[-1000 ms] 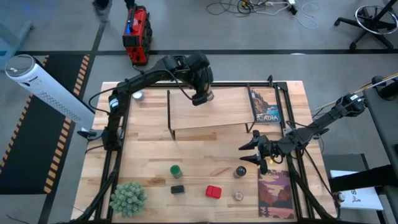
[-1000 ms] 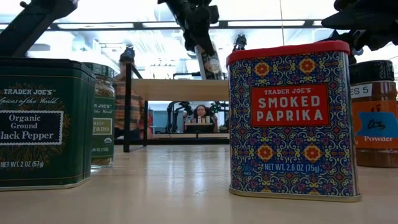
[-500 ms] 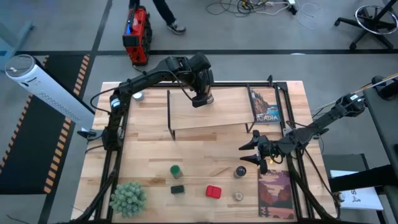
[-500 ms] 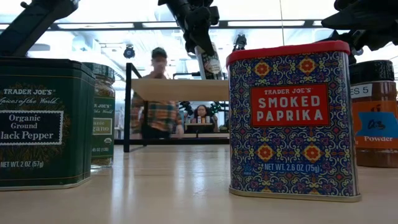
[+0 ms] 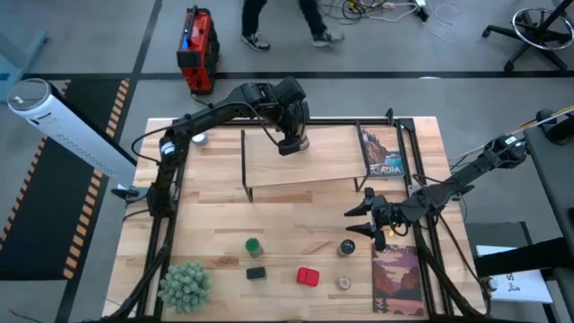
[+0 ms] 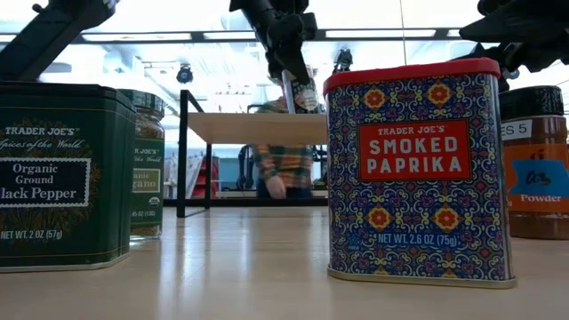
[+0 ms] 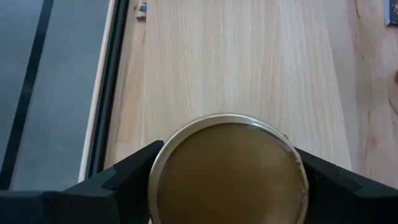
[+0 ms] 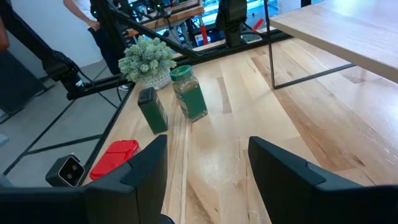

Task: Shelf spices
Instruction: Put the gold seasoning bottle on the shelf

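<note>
Low view first: what can you read?

Plenty. Paprika tin (image 6: 413,173), closest: "TRADER JOE'S SMOKED PAPRIKA, NET WT. 2.6 OZ (75g)". Pepper tin (image 6: 58,173): "TRADER JOE'S, Spices of the World, Organic Ground Black Pepper, NET WT. 2 OZ (57g)".

And the jars?

Green-lidded jar (image 6: 147,164), just behind the pepper tin, shows "TRADER JOE'S" and a cut-off "ano". Brown jar (image 6: 536,169), behind the paprika, gives only "ES 5" and "Powder". All four stand on the surface (image 5: 215,224), in front of the shelf (image 5: 296,170).

Where is the left claw (image 5: 291,142)?

Over the back of the shelf board, gripping the tan jar (image 7: 227,180). Its wrist view shows a dark finger (image 7: 134,171) against each side of the round lid, pale board beneath. From the low view the jar leans, its foot about at board height; its label is too small to read.

And the right claw (image 5: 352,222)?

Hanging above the surface near the brown jar, fingers parted, nothing between them.

Anything else lettered?

One book (image 5: 384,152) at the shelf's right end; "CADIA" shows on its cover.
</note>
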You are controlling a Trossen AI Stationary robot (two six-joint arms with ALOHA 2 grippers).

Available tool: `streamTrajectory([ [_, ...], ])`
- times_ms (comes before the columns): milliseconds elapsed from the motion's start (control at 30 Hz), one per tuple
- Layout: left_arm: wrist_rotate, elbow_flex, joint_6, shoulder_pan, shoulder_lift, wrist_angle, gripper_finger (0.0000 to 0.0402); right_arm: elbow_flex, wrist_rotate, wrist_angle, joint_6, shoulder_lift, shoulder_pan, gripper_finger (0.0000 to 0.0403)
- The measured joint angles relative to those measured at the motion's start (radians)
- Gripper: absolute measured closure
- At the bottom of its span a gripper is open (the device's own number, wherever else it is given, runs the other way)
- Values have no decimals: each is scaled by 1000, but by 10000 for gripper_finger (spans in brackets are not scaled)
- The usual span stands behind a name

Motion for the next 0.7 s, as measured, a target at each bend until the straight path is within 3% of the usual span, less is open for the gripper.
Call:
streamTrajectory([
  [700, -8, 0, 15, -8, 10, 23, 87, 0, 0, 0, 0, 0, 0, 204],
])
